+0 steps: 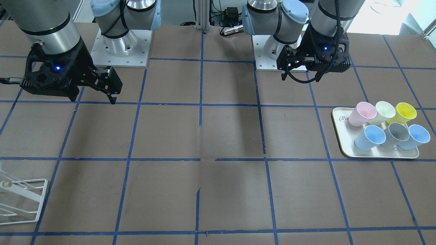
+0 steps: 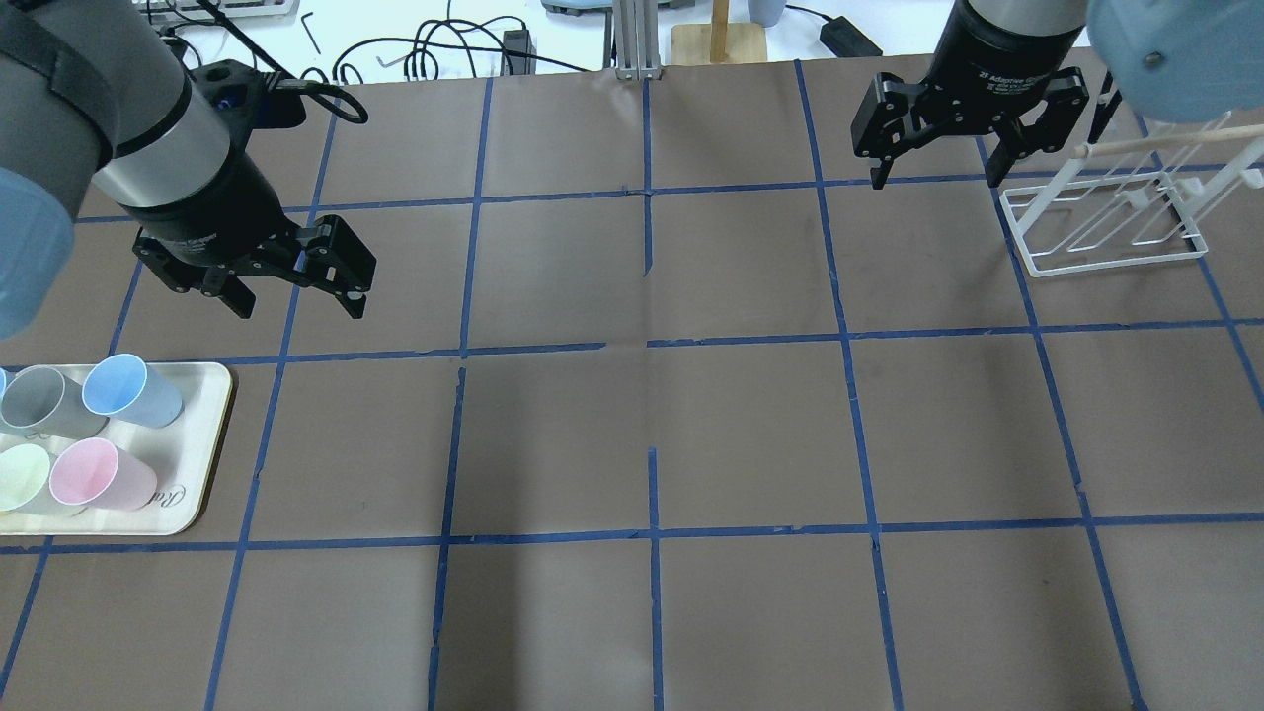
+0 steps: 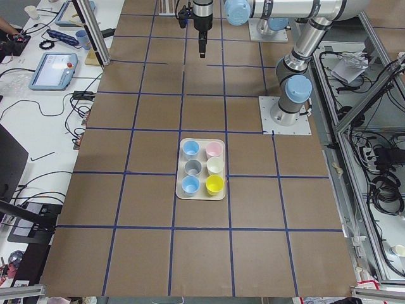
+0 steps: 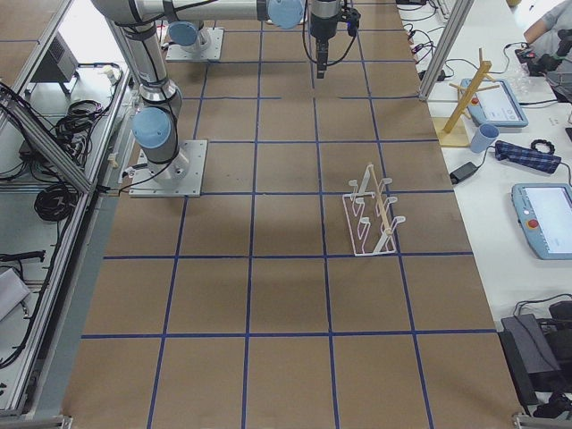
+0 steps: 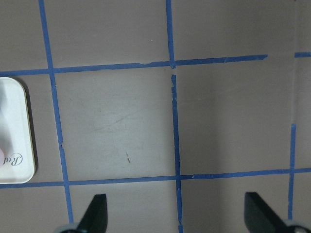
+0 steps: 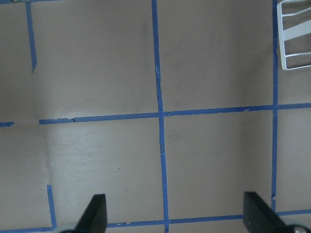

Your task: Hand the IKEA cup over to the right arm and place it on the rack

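Observation:
Two light blue IKEA cups (image 1: 370, 137) (image 1: 416, 136) stand on a cream tray (image 1: 344, 144) among several other cups; one of them shows in the overhead view (image 2: 128, 390). My left gripper (image 2: 299, 304) hovers open and empty above the table, just beyond the tray, and its jaws are wide apart in the left wrist view (image 5: 177, 213). My right gripper (image 2: 936, 178) is open and empty, hanging just left of the white wire rack (image 2: 1116, 217). The rack also shows in the front view (image 1: 20, 200) and in the right wrist view (image 6: 296, 34).
Pink (image 1: 361, 114), pale green (image 1: 383, 111), yellow (image 1: 404, 113) and grey (image 1: 398, 132) cups share the tray. Blue tape lines grid the brown table (image 2: 652, 434). A wooden stand (image 2: 719, 35) and cables lie beyond the far edge.

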`<move>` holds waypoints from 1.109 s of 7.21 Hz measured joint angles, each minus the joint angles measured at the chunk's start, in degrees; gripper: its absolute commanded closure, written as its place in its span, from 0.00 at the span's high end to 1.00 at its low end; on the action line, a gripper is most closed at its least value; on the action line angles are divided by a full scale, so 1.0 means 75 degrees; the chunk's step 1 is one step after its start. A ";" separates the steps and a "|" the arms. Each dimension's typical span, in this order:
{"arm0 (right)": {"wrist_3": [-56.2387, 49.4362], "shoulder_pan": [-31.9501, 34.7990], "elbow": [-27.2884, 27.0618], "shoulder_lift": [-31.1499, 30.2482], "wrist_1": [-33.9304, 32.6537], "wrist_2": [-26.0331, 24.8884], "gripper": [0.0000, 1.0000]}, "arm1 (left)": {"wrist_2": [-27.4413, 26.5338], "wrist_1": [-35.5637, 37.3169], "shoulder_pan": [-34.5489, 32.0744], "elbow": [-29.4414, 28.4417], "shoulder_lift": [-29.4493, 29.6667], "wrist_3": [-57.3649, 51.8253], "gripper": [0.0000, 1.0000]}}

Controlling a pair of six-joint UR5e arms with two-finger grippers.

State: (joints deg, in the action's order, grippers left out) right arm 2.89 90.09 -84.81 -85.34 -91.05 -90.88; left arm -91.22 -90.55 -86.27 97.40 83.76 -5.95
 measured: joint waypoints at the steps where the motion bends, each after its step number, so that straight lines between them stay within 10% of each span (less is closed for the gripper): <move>1: -0.0002 0.0000 0.0000 0.0000 0.0000 0.0000 1.00 | 0.0012 0.0018 0.0208 0.0050 -0.0009 -0.0320 1.00; 8: -0.0013 0.0000 0.0000 0.0000 0.0000 0.0000 1.00 | 0.0026 0.0644 0.3095 0.0141 0.0500 -0.5296 1.00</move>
State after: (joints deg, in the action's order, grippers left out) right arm 2.78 90.09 -84.82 -85.34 -91.05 -90.88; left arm -91.03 -85.71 -63.06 98.46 87.51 -45.66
